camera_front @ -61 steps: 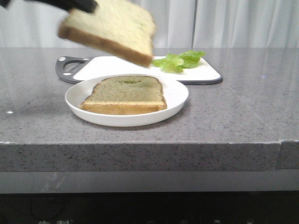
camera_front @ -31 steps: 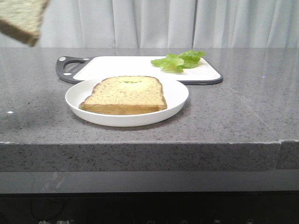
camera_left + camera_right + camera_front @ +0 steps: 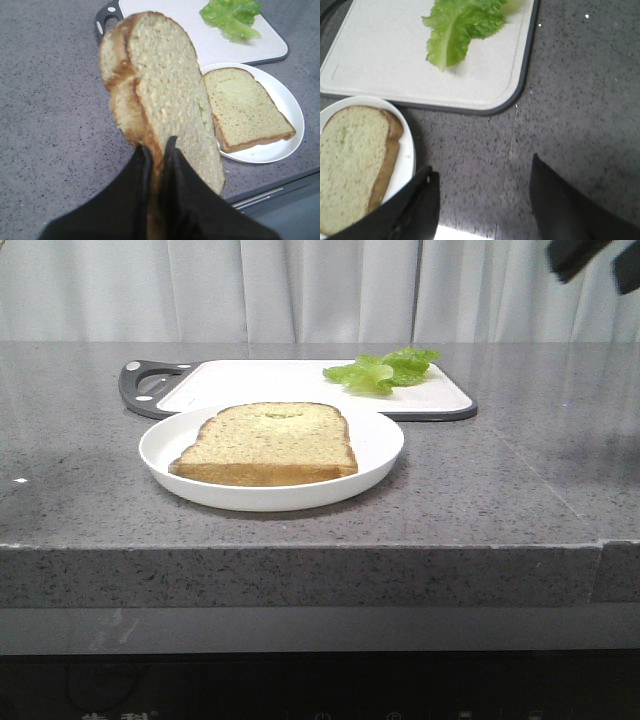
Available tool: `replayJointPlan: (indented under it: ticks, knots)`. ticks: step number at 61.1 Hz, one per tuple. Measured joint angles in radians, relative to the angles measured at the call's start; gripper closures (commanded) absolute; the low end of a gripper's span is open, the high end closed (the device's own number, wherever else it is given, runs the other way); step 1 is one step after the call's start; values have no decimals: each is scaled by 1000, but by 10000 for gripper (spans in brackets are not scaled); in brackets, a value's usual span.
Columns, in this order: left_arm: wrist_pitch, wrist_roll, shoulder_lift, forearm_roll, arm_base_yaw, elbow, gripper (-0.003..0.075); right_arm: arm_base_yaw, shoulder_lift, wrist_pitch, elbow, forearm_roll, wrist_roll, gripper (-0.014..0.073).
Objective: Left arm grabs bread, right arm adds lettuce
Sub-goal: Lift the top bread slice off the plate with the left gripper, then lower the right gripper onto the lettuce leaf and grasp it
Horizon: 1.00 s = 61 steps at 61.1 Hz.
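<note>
Left hand [image 3: 159, 150] pinches the thick, pale-faced, brown-crusted bread slice [image 3: 165, 95] edge-on. Empty right hand [image 3: 482, 192], part open, should descend squarely over the ruffled green lettuce leaf [image 3: 462, 27] on the white, grey-rimmed cutting board [image 3: 385, 55].

Grey speckled counter [image 3: 520, 480], white plate [image 3: 375, 455], cutting board [image 3: 260, 380] behind it

toast [image 3: 268, 442] on plate [image 3: 375, 455] | lettuce [image 3: 382, 370] on board [image 3: 260, 380] behind plate

text: none legible | dark panel [image 3: 300, 700] under counter: faint marks, possibly characters, unreadable
</note>
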Motion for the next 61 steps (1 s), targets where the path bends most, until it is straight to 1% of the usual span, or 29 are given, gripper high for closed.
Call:
replayJointPlan:
  ticks: [9,14,23,33,41,52,61]
  knots:
    - [0,0,0,0,0,0,741,0,199,-4,-148,4,-2,99]
    - [0,0,0,1,0,0,741,0,288,-4,-223,6,-2,80]
    - [0,0,0,1,0,0,741,0,442,18,-373,19,-2,81]
    - [2,0,0,1,0,0,741,-14,610,88,-565,82,-10,81]
    - [2,0,0,2,0,0,741,-22,713,130,-697,101,-13,81]
    - [2,0,0,2,0,0,741,-22,826,149,-828,119,-16,81]
    - [2,0,0,2,0,0,741,-22,885,163,-884,125,-16,82]
